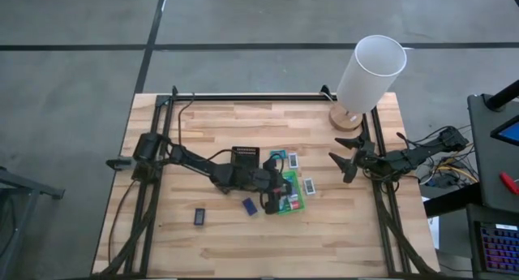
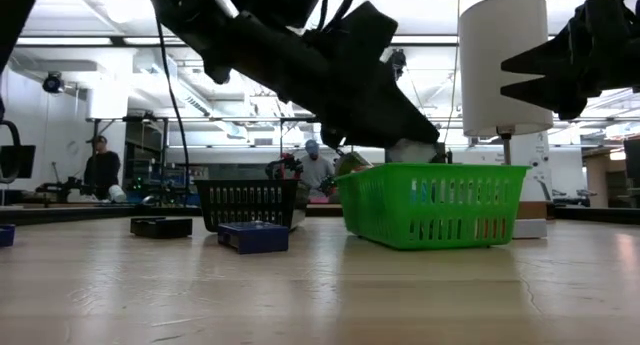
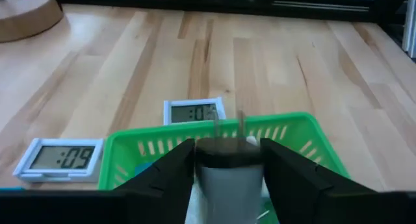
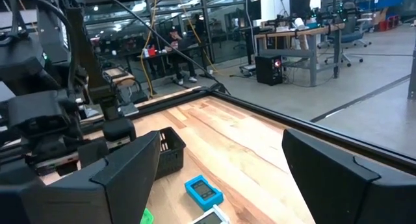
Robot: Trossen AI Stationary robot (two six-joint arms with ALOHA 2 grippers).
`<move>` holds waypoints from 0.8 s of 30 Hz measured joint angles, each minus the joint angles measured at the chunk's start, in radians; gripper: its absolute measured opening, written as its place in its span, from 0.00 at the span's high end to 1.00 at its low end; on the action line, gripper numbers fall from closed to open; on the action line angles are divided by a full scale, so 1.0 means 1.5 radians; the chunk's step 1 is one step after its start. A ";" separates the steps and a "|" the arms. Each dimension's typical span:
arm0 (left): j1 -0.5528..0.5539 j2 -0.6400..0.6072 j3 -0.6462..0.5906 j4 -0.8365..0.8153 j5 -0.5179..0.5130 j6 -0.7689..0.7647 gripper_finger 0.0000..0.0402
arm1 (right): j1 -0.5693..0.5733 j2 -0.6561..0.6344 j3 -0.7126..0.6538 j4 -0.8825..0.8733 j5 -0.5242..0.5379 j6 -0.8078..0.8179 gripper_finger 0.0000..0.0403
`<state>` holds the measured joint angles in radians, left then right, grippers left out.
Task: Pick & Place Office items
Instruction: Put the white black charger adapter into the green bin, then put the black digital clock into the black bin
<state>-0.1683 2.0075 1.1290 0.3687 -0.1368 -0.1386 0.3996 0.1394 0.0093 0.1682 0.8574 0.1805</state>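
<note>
One grey-white cylindrical item (image 3: 227,178) sits loosely between the left pincer's (image 3: 227,169) fingers, directly above the bright green slatted plastic tray (image 3: 292,130); right pincer (image 1: 345,166) released.

The green tray (image 1: 290,200) is sitting mid-table, with the black tray (image 1: 244,157) lying just behind-left of it. Two small clocks (image 3: 192,112) are resting beyond it, and a grey-white cylindrical item (image 3: 227,178) is hanging over it.

Grey concrete floor (image 1: 73,85) — workbenches (image 4: 305,36) under bright ceiling lights (image 2: 100,25).
</note>
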 joint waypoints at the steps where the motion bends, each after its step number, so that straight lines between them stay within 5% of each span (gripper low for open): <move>1: 0.000 0.000 0.000 0.000 0.000 0.000 0.54 | 0.000 0.000 0.000 0.000 0.000 0.000 0.20; 16: 0.004 -0.036 -0.002 -0.030 0.007 -0.002 0.45 | 0.000 0.000 0.000 0.000 0.000 0.000 0.18; 24: 0.005 -0.161 -0.003 -0.279 -0.011 0.007 0.45 | 0.000 0.000 0.000 0.000 0.000 0.000 0.18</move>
<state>-0.1616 1.7666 1.1252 -0.0494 -0.1535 -0.1287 0.3996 0.1394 0.0093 0.1685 0.8570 0.1804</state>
